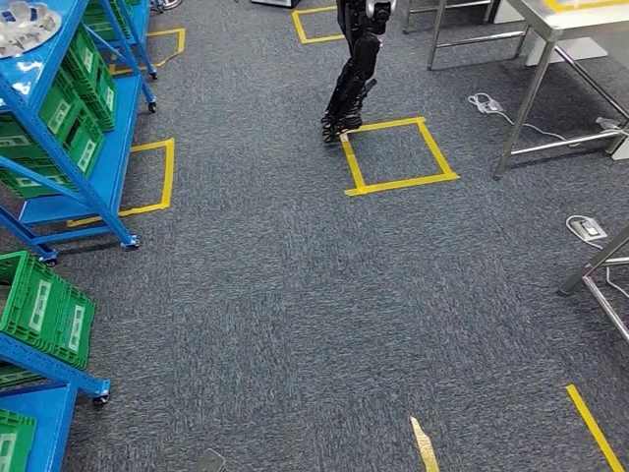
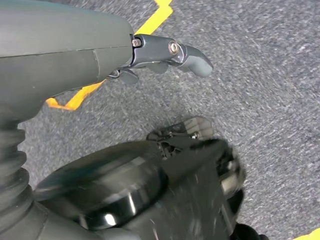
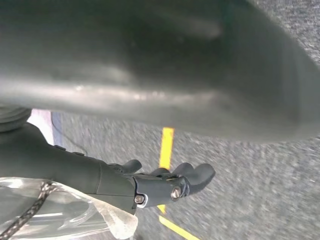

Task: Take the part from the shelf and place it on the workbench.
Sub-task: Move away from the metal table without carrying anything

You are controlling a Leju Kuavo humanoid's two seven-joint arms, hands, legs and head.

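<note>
Part cut off at frame corner — atop blue shelf.

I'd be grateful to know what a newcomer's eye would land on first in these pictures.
Probably the blue shelves along the left, stacked with green crates, against the grey carpet. Next, the yellow tape square on the floor ahead, with another robot's dark legs at its far left corner. Steel workbench legs stand at upper right.
</note>
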